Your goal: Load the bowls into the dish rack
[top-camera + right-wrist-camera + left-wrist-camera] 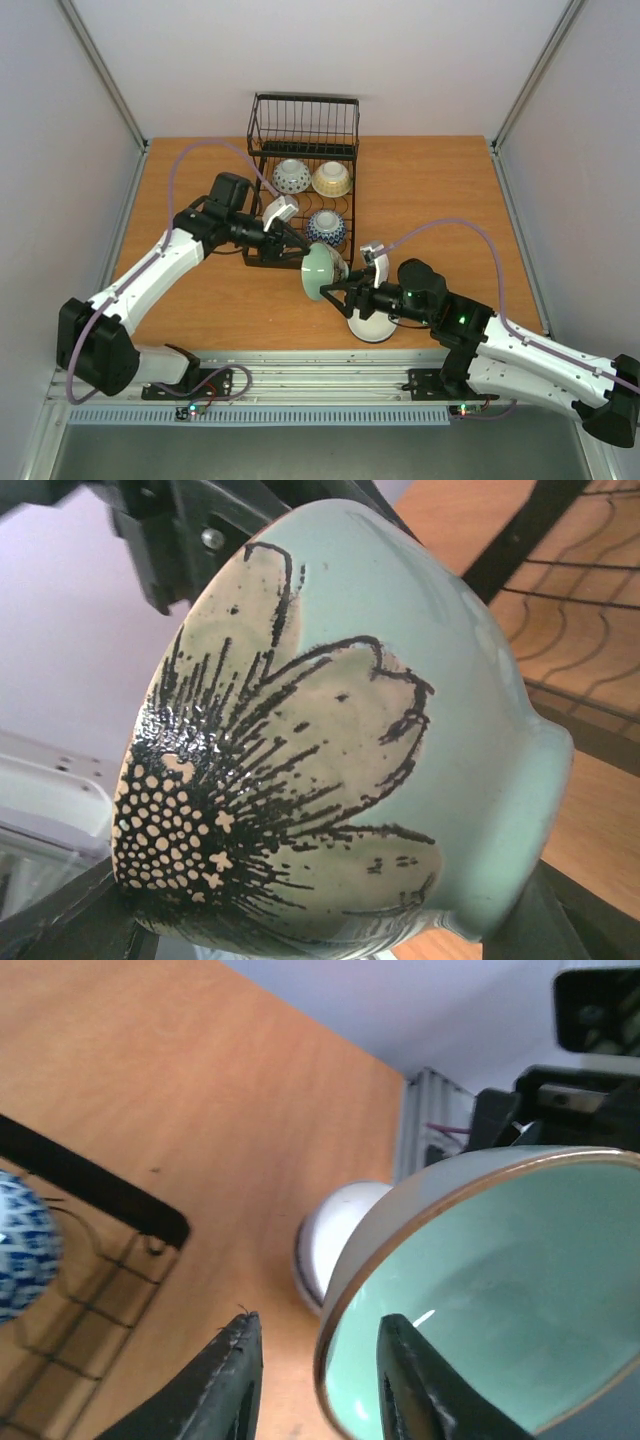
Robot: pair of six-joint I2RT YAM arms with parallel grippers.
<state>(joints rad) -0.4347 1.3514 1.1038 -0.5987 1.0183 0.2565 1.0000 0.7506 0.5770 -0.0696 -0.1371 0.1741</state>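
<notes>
"So where is the green bowl (320,270)?"

"Off the desk (430,190), in the middle of the top view, just by the lower right corner of the dish rack (300,120)."

"Who has it?"

"The right tool (340,290) squeezes its sides. The left tool (297,246) is loose. Its fingers (232,1390) sit on both sides of the rim, and the outer one is not touching."

Robot lab test cell. Plain white walls (320,60) on alu frame posts (105,75) box in one wood table (440,200). L arm (150,270) & R arm (520,345) are bolted to a metal rail (320,385) at the near edge, w/ cables (470,235) exposed and an LED (462,321) lit. Rack (300,125) w/ bowls (331,178) is kitchen gear, but set on a bench.
</notes>
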